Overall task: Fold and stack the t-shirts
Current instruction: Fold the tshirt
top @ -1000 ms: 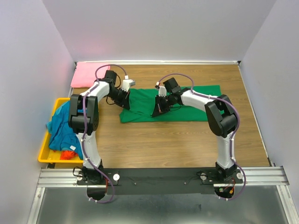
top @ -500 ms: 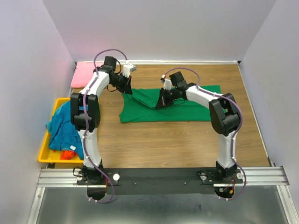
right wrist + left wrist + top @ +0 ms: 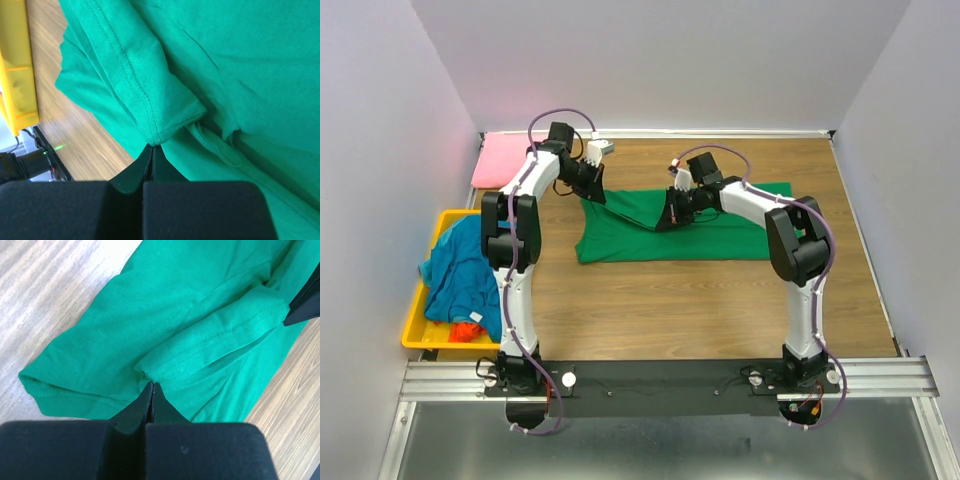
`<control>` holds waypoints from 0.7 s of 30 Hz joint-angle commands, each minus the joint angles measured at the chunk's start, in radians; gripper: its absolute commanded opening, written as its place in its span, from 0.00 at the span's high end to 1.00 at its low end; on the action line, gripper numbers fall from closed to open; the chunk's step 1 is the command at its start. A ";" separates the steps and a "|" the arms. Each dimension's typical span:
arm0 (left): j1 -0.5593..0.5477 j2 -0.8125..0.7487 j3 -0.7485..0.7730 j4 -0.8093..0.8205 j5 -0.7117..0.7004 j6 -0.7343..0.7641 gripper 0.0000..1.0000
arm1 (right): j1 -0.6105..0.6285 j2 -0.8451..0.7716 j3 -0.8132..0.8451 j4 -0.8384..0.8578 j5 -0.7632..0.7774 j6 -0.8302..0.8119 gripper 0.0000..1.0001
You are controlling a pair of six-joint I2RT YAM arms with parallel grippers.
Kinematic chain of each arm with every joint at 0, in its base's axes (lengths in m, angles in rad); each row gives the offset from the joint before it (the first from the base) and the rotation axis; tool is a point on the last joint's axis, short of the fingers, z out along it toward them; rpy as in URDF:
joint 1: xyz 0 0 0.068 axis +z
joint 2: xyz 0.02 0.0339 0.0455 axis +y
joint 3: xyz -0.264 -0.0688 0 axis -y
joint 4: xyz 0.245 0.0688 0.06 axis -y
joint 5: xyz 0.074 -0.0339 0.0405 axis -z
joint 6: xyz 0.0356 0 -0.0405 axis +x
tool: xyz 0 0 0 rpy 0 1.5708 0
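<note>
With my left pincer [image 3: 152, 385] and right pincer [image 3: 152, 146] each clamped on one end of a sleeve [image 3: 220, 340] of the bright green cloth t-shirt [image 3: 720, 235] lying far-centre on the wooden worktop [image 3: 670, 300], I judge both should move level and taut so the fold lands straight.

The top camera overlooks the whole surface [image 3: 650, 300] from its near edge; both wrist cameras closely face one green t-shirt [image 3: 720, 238].
</note>
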 commanded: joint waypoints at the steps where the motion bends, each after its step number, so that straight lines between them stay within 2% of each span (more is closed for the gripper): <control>1: 0.001 0.025 0.015 -0.002 0.006 0.000 1.00 | -0.011 0.036 0.027 0.007 -0.011 -0.022 0.99; 5: 0.001 0.028 -0.009 0.009 -0.017 0.005 1.00 | -0.011 0.056 0.025 0.007 -0.017 -0.025 0.99; 7: 0.001 0.028 -0.018 0.018 -0.027 -0.003 1.00 | -0.011 0.064 0.028 0.007 -0.027 -0.022 0.96; 10: 0.001 0.021 -0.014 0.026 -0.052 -0.007 0.98 | -0.011 0.052 0.017 0.004 -0.036 -0.023 0.83; 11: 0.002 0.016 -0.011 0.024 -0.067 -0.004 0.94 | -0.011 0.035 0.017 -0.004 -0.040 -0.032 0.71; 12: 0.002 0.013 -0.006 0.018 -0.075 -0.004 0.89 | -0.013 0.024 0.019 -0.019 -0.048 -0.043 0.66; 13: 0.005 0.002 0.009 0.006 -0.093 -0.001 0.79 | -0.022 -0.002 0.026 -0.057 -0.071 -0.075 0.61; 16: 0.007 -0.054 0.014 -0.003 -0.115 0.020 0.66 | -0.048 -0.066 0.010 -0.107 -0.105 -0.146 0.55; 20: -0.002 -0.136 -0.024 -0.015 -0.147 0.048 0.65 | -0.155 -0.164 -0.012 -0.205 -0.087 -0.296 0.40; 21: -0.007 -0.146 -0.037 -0.020 -0.149 0.057 0.65 | -0.174 -0.175 -0.006 -0.225 -0.070 -0.383 0.40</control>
